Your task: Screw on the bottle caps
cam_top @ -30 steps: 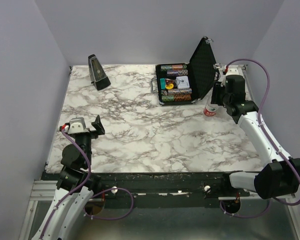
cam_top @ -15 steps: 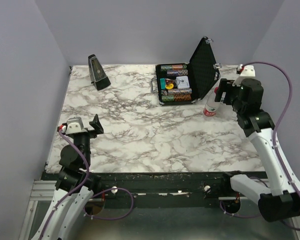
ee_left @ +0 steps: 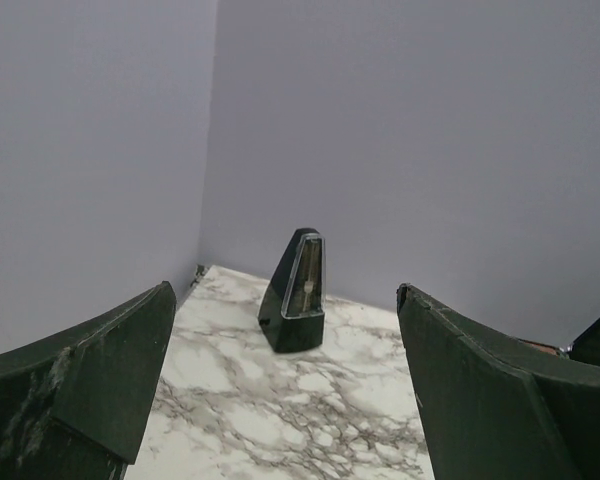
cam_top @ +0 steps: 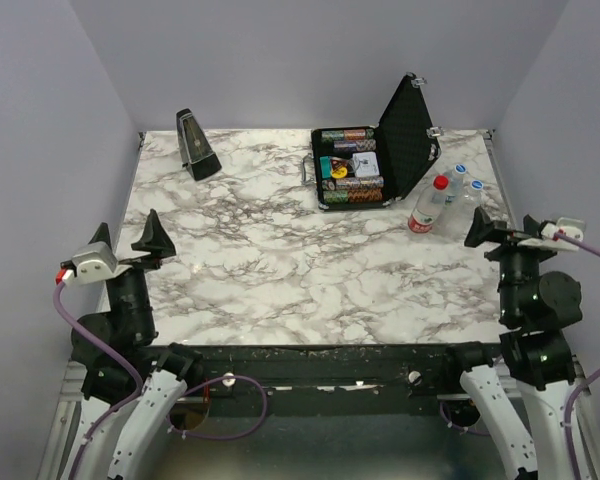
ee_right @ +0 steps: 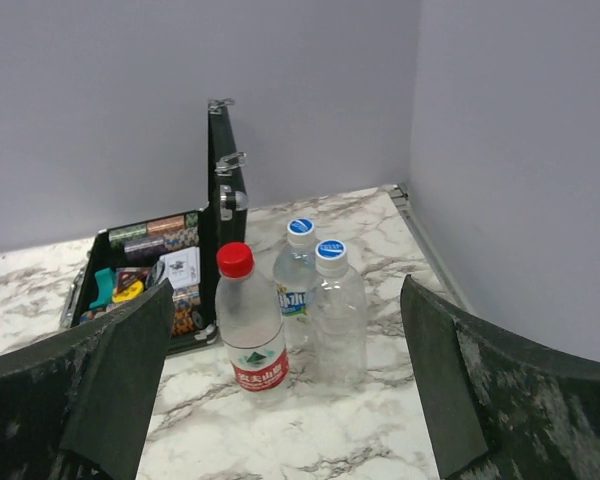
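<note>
All three caps sit on upright bottles, tops facing the ceiling, so each bottle's long axis runs vertical. The red cap (ee_right: 234, 258) tops the red-labelled bottle (ee_right: 255, 345), which stands just right of the open poker chip case (ee_right: 140, 270), close to the edge of its raised lid (ee_right: 216, 200). The rear blue cap (ee_right: 300, 227) is on a bottle behind that one, and the right blue cap (ee_right: 330, 250) is on a clear bottle on the side away from the case. The three stand tightly clustered. I cannot tell whether they touch or whether any cap is threaded down fully. The lid walls off the cluster on the case side.

A metronome (ee_left: 296, 292) stands well left of the case on the marble table (cam_top: 280, 270). My right gripper (cam_top: 505, 232) hangs well on the near side of the case, apart from the bottles, jaws spread wide and empty. My left gripper (cam_top: 127, 238) is far left of the case, equally wide, holding nothing.
</note>
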